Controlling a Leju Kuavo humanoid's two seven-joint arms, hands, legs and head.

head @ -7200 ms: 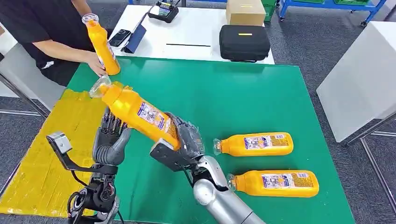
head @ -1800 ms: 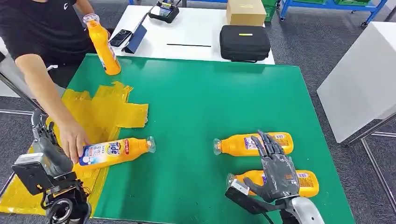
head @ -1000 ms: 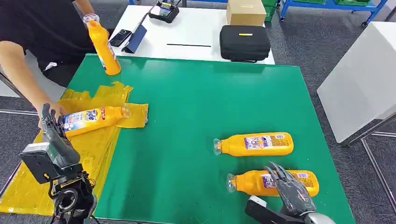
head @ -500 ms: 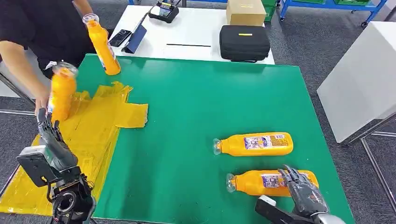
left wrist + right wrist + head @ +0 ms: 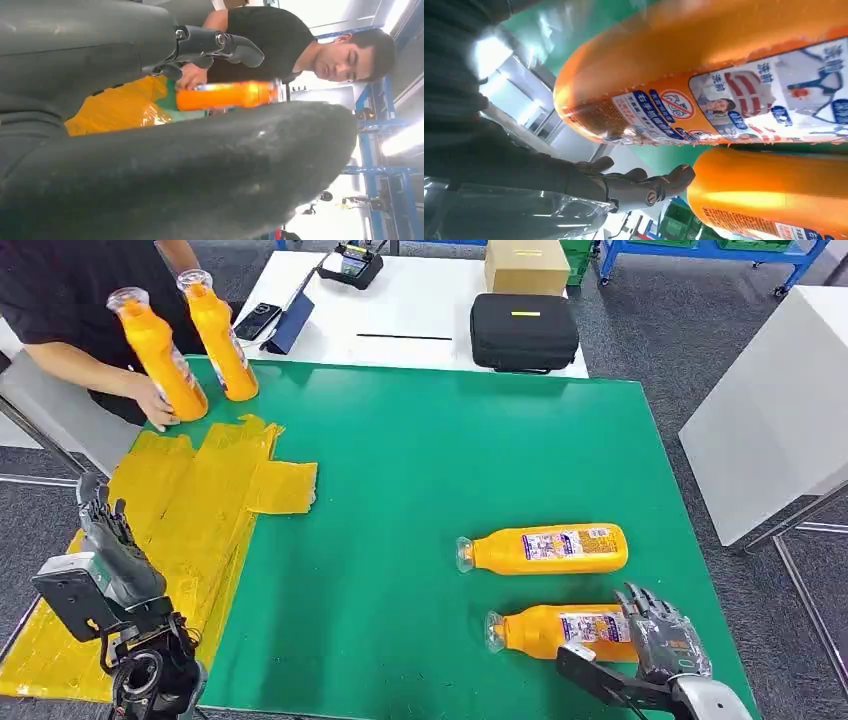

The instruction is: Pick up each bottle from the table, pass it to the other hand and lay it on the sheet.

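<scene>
- nearby, two orange plastic bottles with clear caps lying flat on the green table mat (image 5: 440, 440), caps toward the robot's left: nearer bottle (image 5: 555, 631) at the front right, farther bottle (image 5: 545, 549) just beyond it, the two apart.
- right hand (image 5: 665, 643) poised over the base end of the nearer bottle, fingers spread and extended, gripping nothing; touching or not, cannot tell.
- same pair close up at the right wrist, nearer bottle (image 5: 704, 85) and farther bottle (image 5: 774, 190) side by side, dark fingers (image 5: 644, 187) held apart past the base.
- crumpled yellow plastic sheet (image 5: 190, 510) spread over the mat's left side, draping off the front left corner.
- left hand (image 5: 105, 540) raised over the sheet's left edge, fingers straight and parted, empty.
- third orange bottle (image 5: 158, 357) upright at the far left corner, gripped by a person's hand (image 5: 152, 400).
- fourth orange bottle (image 5: 218, 337) upright just beside it.
- beyond the mat, white table (image 5: 420, 315) carrying a black zip case (image 5: 524, 331) and a cardboard box (image 5: 526, 265).
</scene>
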